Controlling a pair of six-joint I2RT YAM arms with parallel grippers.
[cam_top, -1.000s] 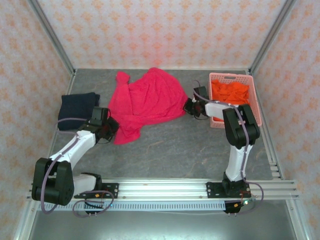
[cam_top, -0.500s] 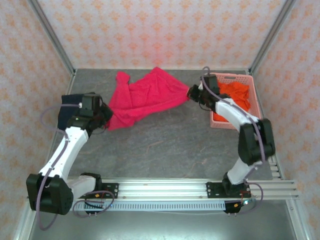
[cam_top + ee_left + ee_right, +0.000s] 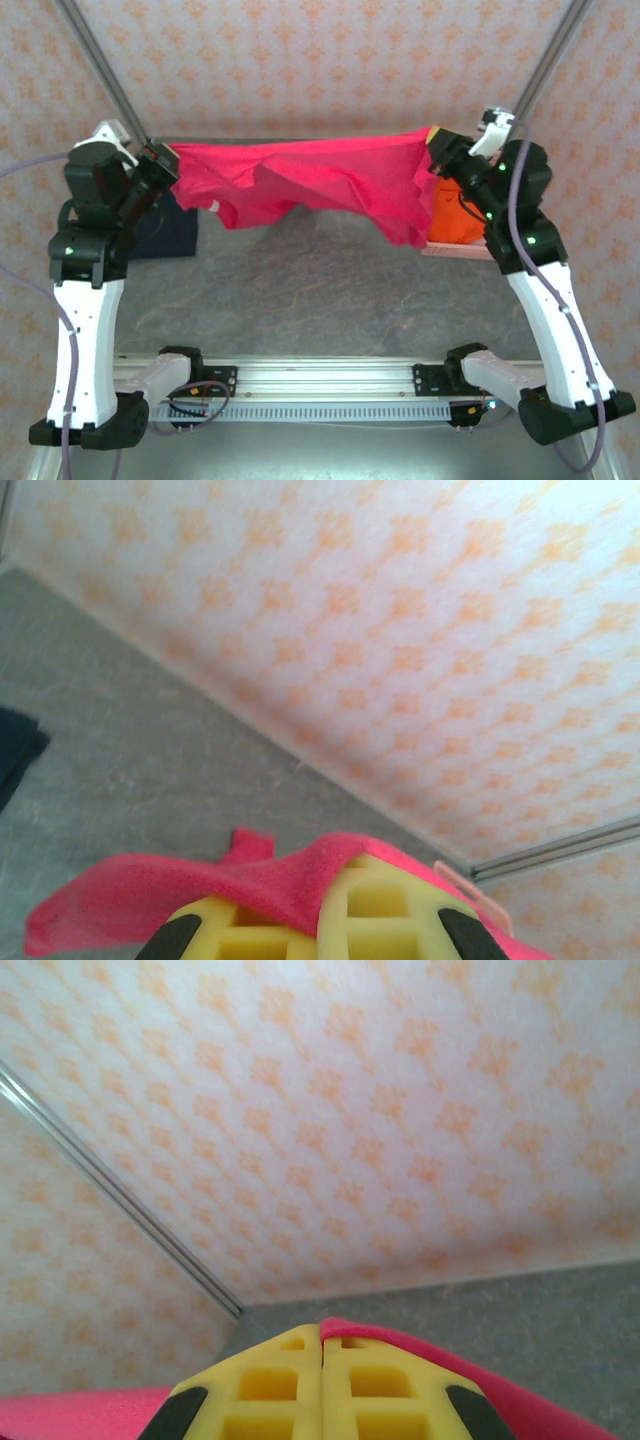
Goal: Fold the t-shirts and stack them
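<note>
Partly hidden, navy shirt (image 3: 170,232), orange shirt (image 3: 450,220), behind crimson shirt (image 3: 330,180)

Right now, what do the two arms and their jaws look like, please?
The left arm and right arm have white shells, black joints and black bases. A thin purple-grey cable loops along each, and a small green light shows on each. The jaws of the left gripper and right gripper are yellow blocks with square pockets, on black mounts.
</note>
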